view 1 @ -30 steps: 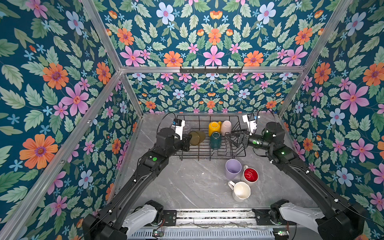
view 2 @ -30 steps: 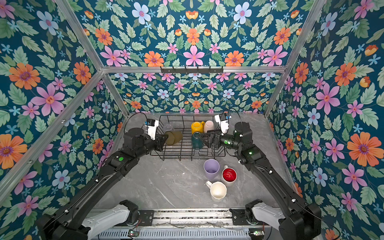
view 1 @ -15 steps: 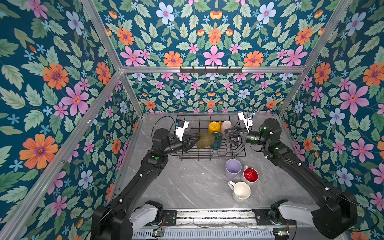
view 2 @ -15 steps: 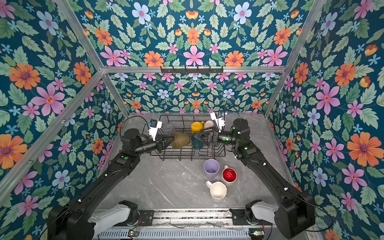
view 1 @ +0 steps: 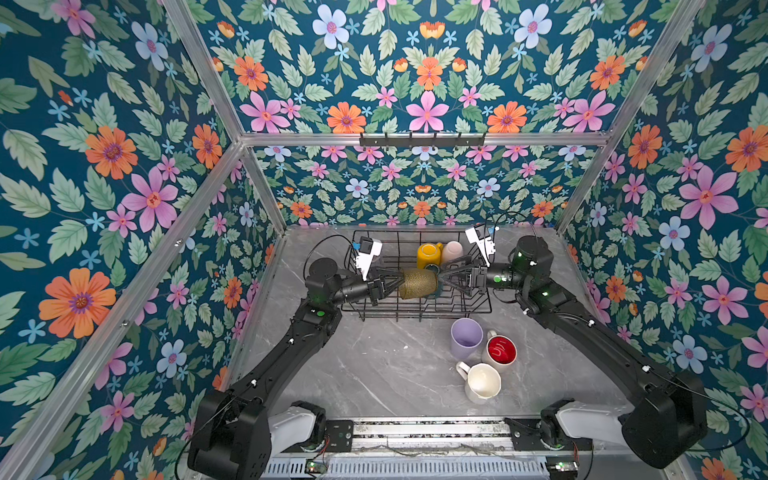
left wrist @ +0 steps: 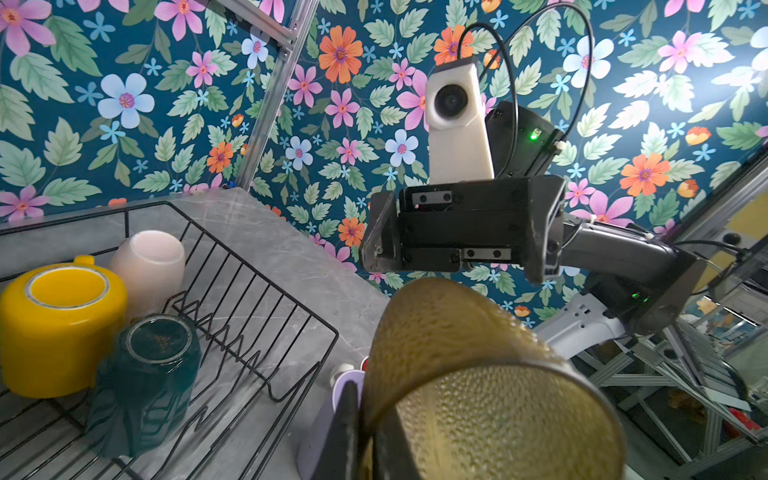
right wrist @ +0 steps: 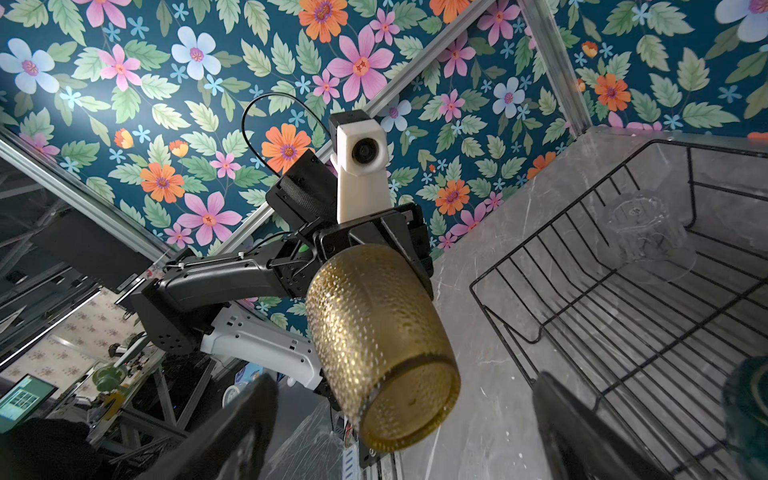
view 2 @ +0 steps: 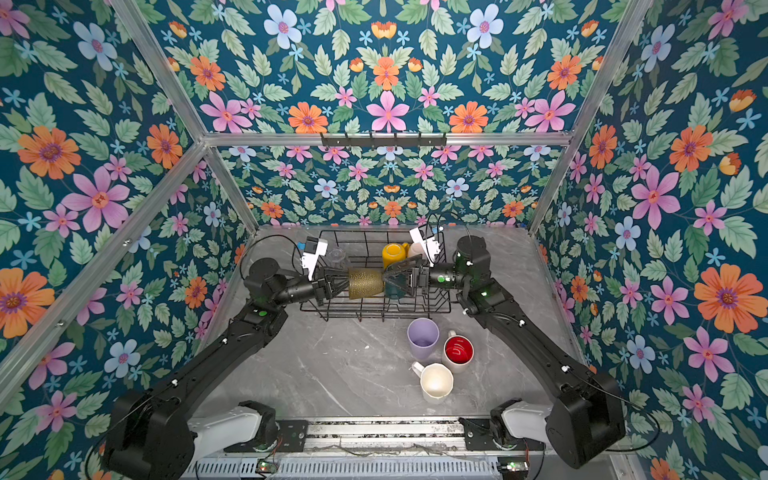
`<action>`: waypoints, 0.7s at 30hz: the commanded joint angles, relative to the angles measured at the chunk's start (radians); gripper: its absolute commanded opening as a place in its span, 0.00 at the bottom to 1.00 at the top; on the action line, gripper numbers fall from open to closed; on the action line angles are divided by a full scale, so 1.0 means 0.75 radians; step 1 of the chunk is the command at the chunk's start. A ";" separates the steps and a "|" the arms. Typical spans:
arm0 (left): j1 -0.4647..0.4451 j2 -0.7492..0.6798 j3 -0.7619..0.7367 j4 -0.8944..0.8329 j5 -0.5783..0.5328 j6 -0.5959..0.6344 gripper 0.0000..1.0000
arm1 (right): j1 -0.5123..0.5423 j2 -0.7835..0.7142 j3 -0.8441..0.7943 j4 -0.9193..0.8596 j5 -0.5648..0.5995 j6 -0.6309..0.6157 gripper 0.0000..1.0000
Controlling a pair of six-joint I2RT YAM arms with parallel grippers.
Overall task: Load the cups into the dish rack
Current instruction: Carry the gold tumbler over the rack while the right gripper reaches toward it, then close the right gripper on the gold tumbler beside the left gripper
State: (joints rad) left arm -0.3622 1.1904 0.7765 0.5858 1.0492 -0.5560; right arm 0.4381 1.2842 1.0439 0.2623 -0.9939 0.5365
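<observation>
While the left hand (view 1: 397, 283) grasps the amber glass (view 1: 417, 283) by its rim and holds it on its side above the rack (view 1: 457, 302), the right hand (view 1: 445, 279) is released, with its fingers spread either side of the glass base and clear of it. The yellow mug (view 1: 428, 254), cream cup (view 1: 452, 251), green mug (left wrist: 149, 374) and clear glass (right wrist: 640, 232) sit in the rack. The lilac tumbler (view 1: 466, 337), red-lined mug (view 1: 500, 351) and white mug (view 1: 482, 382) stand on the desk (view 1: 374, 365), near right.

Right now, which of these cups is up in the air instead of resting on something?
The olive-amber glass: the left claw holds it sideways above the dish rack, while every other cup sits in the rack or on the table.
</observation>
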 commanded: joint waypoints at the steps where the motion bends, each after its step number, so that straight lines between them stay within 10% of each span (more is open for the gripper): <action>1: 0.002 0.014 0.001 0.161 0.070 -0.079 0.00 | 0.022 0.015 0.014 0.065 -0.087 -0.026 0.95; 21: 0.002 0.043 -0.024 0.369 0.143 -0.228 0.00 | 0.122 0.105 0.068 0.122 -0.138 -0.012 0.91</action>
State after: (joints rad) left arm -0.3618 1.2228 0.7582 0.8078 1.1419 -0.7086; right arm 0.5274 1.3582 1.0859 0.3107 -1.0950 0.5171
